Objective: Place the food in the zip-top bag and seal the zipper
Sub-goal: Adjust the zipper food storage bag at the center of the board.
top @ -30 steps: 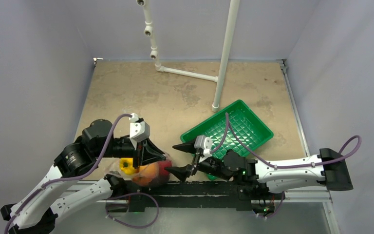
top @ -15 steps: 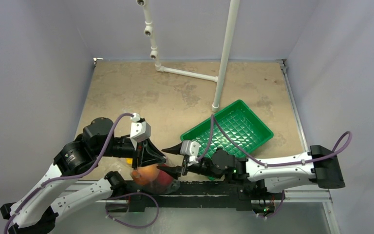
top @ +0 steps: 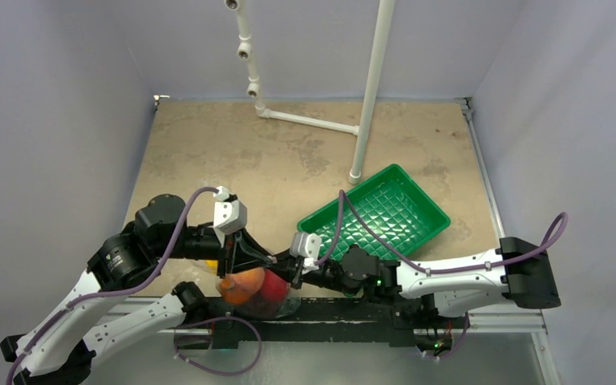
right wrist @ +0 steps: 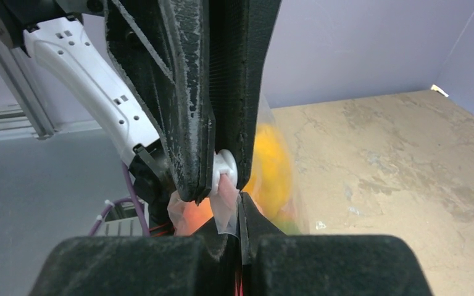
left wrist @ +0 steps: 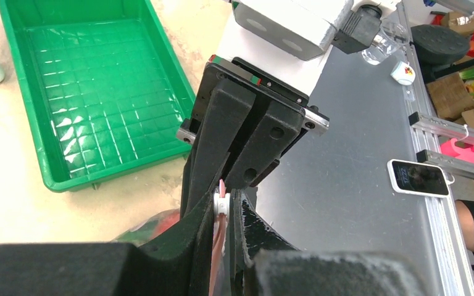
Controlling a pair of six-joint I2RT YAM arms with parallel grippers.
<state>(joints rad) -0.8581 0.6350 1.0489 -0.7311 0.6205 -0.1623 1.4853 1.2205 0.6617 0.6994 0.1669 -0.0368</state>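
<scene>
The left wrist view shows the left gripper (left wrist: 225, 200) pinched on the pink zipper (left wrist: 216, 253), and the right gripper (left wrist: 227, 182) clenched on the same strip, tips meeting. The top view shows the bag (top: 282, 303) of food (top: 245, 287) at the table's (top: 289, 152) near edge, with the green tray (top: 417, 200) beyond.
</scene>
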